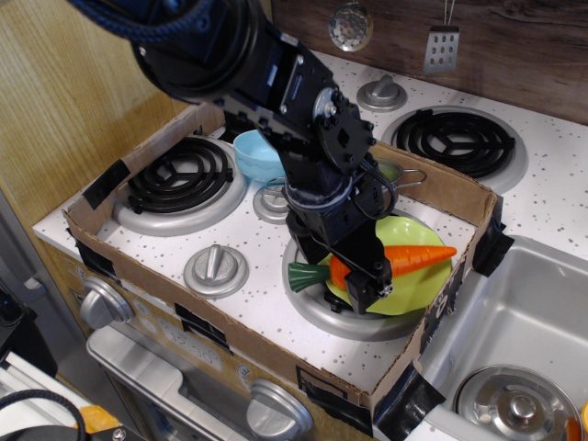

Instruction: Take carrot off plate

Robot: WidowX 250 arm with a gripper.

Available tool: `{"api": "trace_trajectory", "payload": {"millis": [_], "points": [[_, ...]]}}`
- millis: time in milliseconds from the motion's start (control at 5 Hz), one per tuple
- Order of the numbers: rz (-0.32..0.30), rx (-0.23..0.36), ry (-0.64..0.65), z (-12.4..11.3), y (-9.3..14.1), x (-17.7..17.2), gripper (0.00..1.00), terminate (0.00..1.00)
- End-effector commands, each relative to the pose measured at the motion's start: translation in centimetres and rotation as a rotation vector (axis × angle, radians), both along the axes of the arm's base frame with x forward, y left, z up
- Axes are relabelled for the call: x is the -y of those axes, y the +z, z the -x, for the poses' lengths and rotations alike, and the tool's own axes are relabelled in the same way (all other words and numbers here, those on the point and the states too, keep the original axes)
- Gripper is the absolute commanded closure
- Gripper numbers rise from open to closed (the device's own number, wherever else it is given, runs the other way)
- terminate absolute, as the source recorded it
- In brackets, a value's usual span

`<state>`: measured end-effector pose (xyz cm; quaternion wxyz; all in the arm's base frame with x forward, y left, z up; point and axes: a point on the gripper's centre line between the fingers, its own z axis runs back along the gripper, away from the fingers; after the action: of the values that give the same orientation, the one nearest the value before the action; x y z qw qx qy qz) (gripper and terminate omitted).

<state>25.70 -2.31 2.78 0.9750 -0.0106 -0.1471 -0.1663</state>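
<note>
The orange carrot (415,257) lies across the lime-green plate (415,287) on the front right burner, its dark green stem end (306,273) sticking out over the plate's left rim. My black gripper (360,274) reaches down from the upper left and sits on the thick end of the carrot, next to the stem. The jaws stand on either side of the carrot, closed around it. The arm hides the middle of the carrot and the plate's left part.
A light blue bowl (254,152) and a steel pan (397,175) stand behind the plate. A cardboard wall (439,317) rings the stove top. Burners (180,177), knobs (216,268) and a sink (519,331) at the right are nearby.
</note>
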Motion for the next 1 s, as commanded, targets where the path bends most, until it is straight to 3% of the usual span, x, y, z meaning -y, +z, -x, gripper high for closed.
{"api": "trace_trajectory", "payload": {"millis": [0, 200, 400, 800], "points": [[0.020, 0.034, -0.004, -1.1, -0.2, -0.4, 0.00, 0.00], [0.028, 0.027, 0.002, -1.2, -0.3, -0.5, 0.00, 0.00], [0.040, 0.017, -0.004, -1.4, -0.3, -0.7, 1.00, 0.00], [0.014, -0.032, 0.032, -1.3, 1.4, -0.4, 1.00, 0.00]]}}
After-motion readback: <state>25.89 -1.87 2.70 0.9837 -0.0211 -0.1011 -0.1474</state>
